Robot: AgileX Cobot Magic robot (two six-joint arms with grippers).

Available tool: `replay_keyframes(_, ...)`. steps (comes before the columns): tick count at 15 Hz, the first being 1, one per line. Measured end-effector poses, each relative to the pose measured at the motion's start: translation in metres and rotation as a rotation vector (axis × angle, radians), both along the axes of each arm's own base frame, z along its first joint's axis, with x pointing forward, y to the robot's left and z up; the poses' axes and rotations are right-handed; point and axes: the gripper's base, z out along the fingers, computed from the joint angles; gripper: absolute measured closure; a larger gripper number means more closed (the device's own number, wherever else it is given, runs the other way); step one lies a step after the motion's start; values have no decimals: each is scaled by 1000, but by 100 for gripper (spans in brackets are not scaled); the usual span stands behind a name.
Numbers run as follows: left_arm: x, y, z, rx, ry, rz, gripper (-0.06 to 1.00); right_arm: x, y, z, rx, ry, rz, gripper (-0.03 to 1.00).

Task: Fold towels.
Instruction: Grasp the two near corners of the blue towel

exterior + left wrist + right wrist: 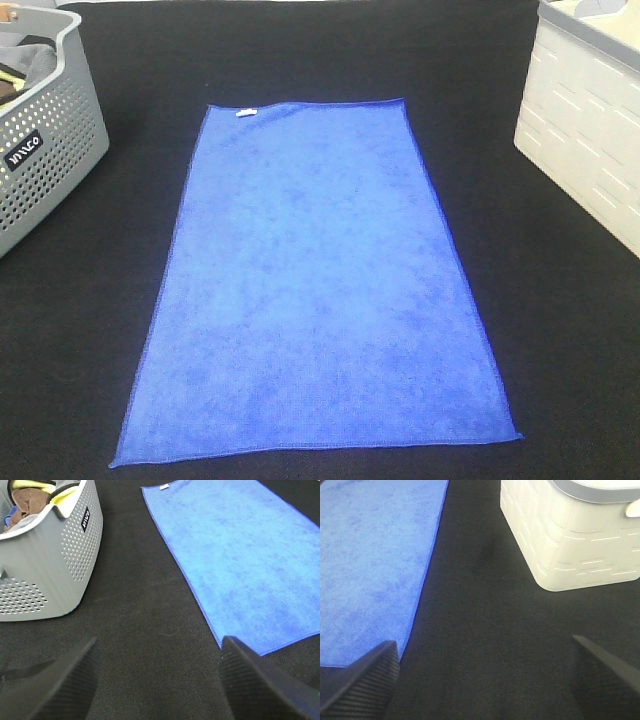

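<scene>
A blue towel [315, 290] lies spread flat on the black table, long side running front to back, with a small white tag at its far edge. It also shows in the left wrist view [240, 555] and the right wrist view [370, 560]. Neither gripper shows in the exterior high view. My left gripper [160, 680] is open and empty over bare table, to the left of the towel's front corner. My right gripper [485, 680] is open and empty over bare table, to the right of the towel's front corner.
A grey perforated basket [45, 150] holding cloths stands at the far left, and also shows in the left wrist view [50, 565]. A cream basket [590, 130] stands at the far right, also in the right wrist view [570, 540].
</scene>
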Motion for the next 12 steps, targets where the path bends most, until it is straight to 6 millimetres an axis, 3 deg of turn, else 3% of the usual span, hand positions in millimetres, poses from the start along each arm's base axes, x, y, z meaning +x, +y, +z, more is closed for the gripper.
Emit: replay_keyframes(12,0,0,0,0,0,0,29,0,0,0,0,0,0,12)
